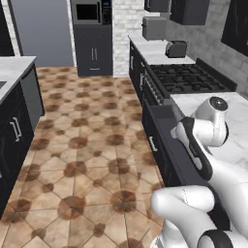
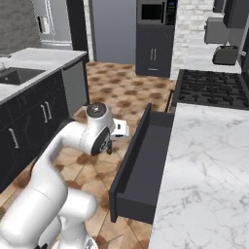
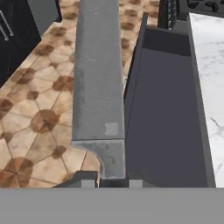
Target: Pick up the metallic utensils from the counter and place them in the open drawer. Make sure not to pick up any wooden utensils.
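My gripper (image 3: 111,181) is shut on the knife (image 3: 98,87), whose wide grey blade runs away from the fingers up the hand view. The blade hangs over the tiled floor, just left of the open drawer's front panel. The open drawer (image 3: 170,122) is dark and shallow, and the part of its inside that I see holds nothing. In the right base view the gripper (image 2: 115,138) sits just left of the drawer (image 2: 141,165), well above its front panel. The drawer (image 1: 160,135) also sticks out below the stove counter. The counter (image 2: 29,61) with the sink (image 2: 17,75) lies far left.
A marble counter (image 2: 209,165) runs along the drawer's right side, with the black stove (image 1: 189,77) and a toaster (image 1: 175,48) behind. Dark island cabinets (image 1: 17,131) stand across the aisle. Brown tiled floor (image 1: 87,160) lies between them.
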### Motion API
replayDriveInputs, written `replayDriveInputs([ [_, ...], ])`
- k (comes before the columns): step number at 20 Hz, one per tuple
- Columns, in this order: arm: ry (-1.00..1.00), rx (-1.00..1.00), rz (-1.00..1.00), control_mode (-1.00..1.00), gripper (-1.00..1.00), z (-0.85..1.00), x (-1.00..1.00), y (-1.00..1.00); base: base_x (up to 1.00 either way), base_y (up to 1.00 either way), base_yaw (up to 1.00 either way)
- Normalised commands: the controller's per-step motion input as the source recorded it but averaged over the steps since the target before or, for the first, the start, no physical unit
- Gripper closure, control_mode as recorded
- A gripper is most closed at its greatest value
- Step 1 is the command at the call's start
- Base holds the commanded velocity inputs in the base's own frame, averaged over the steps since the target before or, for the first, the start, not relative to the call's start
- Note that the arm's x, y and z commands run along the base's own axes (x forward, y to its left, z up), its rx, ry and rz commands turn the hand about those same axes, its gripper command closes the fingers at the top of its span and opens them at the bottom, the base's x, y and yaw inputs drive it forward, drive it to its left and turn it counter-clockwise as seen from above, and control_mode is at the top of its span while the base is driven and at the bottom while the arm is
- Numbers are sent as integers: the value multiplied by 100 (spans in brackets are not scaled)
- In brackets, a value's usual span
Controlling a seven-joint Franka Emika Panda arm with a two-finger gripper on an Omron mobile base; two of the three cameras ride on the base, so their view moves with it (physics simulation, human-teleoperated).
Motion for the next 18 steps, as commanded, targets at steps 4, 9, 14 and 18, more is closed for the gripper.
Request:
replayDriveInputs([
  [4,1,-6,-23,-100,100,-50,58,-29,0,0,0],
  [9,5,-4,-23,-100,100,-48,60,-31,0,0,0],
  [14,25,0,-5,-100,100,-55,65,-53,0,0,0],
  [18,19,0,0,-100,100,-34,54,-41,0,0,0],
])
